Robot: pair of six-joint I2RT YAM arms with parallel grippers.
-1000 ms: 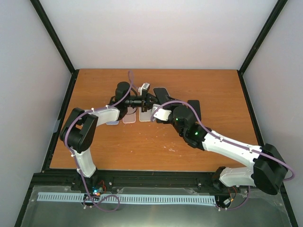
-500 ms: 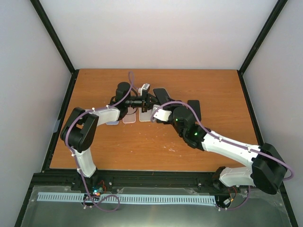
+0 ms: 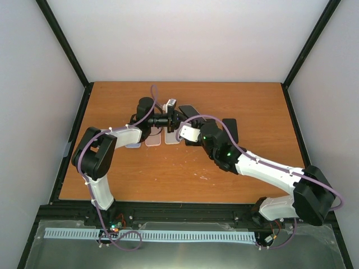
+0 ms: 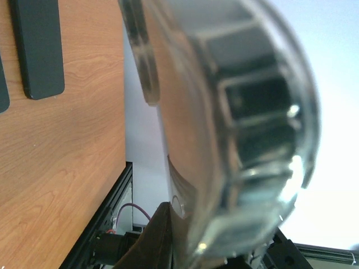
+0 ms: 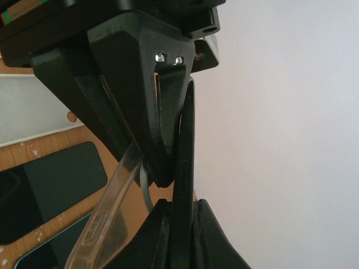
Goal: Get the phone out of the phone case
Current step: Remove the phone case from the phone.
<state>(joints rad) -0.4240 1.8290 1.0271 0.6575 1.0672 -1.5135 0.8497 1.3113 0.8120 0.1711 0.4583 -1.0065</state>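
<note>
In the right wrist view the black phone [image 5: 184, 162] stands edge-on, and my right gripper [image 5: 182, 206] is shut on its lower end. Beside it the clear phone case [image 5: 104, 224] bends away to the left, peeled off that end of the phone. My left gripper [image 4: 180, 227] is shut on the clear phone case [image 4: 247, 112], which fills the left wrist view. From above, both grippers meet over the back middle of the table, left gripper [image 3: 174, 119] against right gripper [image 3: 183, 123], with the phone [image 3: 189, 110] sticking out behind them.
Several light phones or cases [image 3: 152, 140] lie in a row on the wooden table [image 3: 140, 174] under the left arm. Dark phones [image 3: 230, 129] lie to the right of the grippers. A dark phone [image 4: 38, 47] also shows on the table in the left wrist view.
My right gripper has shut on the phone. The right arm has shifted a little to the left, towards the left gripper. The left arm has stayed in place.
</note>
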